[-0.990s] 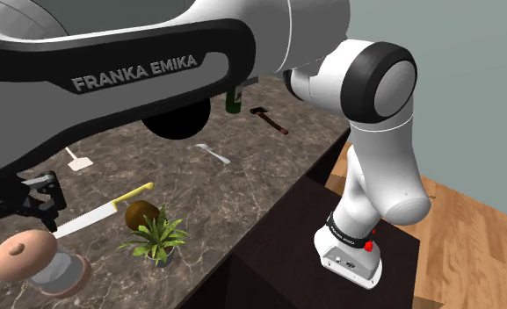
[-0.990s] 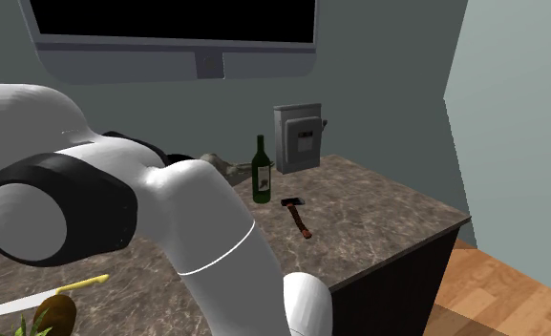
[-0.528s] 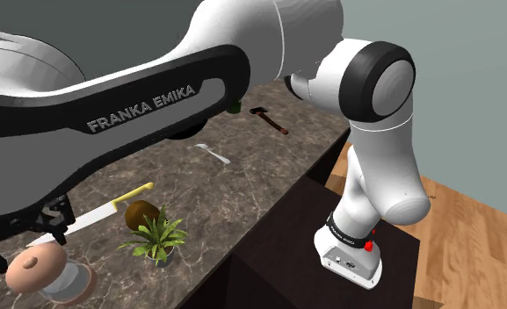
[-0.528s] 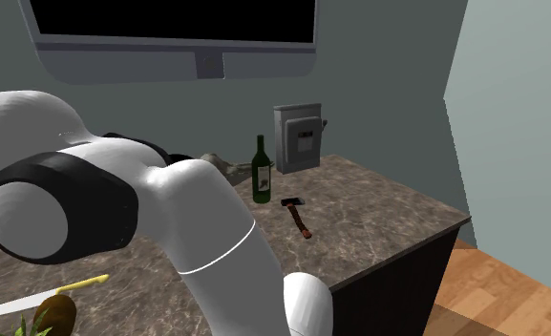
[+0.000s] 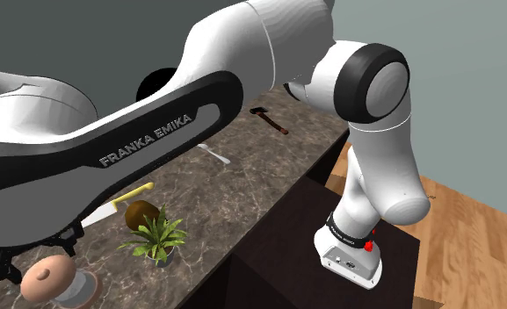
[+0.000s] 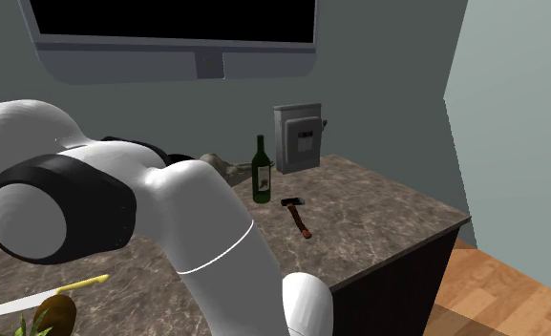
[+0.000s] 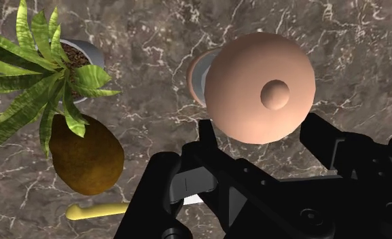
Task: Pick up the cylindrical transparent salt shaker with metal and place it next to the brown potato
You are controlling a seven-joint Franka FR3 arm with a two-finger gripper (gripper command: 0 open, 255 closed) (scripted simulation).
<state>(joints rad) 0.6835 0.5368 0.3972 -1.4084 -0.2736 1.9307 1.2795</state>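
Jaws are clamped on the salt shaker (image 7: 259,85), with one black finger (image 7: 208,139) pressed to each side of its pinkish-tan domed cap, pinching it firmly. The gripper (image 7: 259,126) looks right down the shaker's length: the cap with its small knob is nearest, the pale see-through body and grey rim lie beyond, and the dark marbled counter (image 7: 337,41) is underneath. In the shoulder view the shaker (image 5: 47,277) hangs tilted in the jaws, low over the counter. Whether its base touches the stone, can't tell.

And there's the brown potato (image 7: 85,157), off to one side of the jaws, near the shaker but clear of it, with marble showing between them. A potted plant (image 7: 38,75) sits just beyond the potato, its green leaves drooping over the potato's end. A knife's yellow handle (image 7: 96,212) lies just beside the potato, on the side away from the plant.

Well away from the jaws, far along the counter, are a spoon (image 5: 214,154), a hammer (image 5: 269,120) and a dark green wine bottle (image 6: 261,170). A grey box (image 6: 300,136) stands against the wall under a big black screen (image 6: 173,24).
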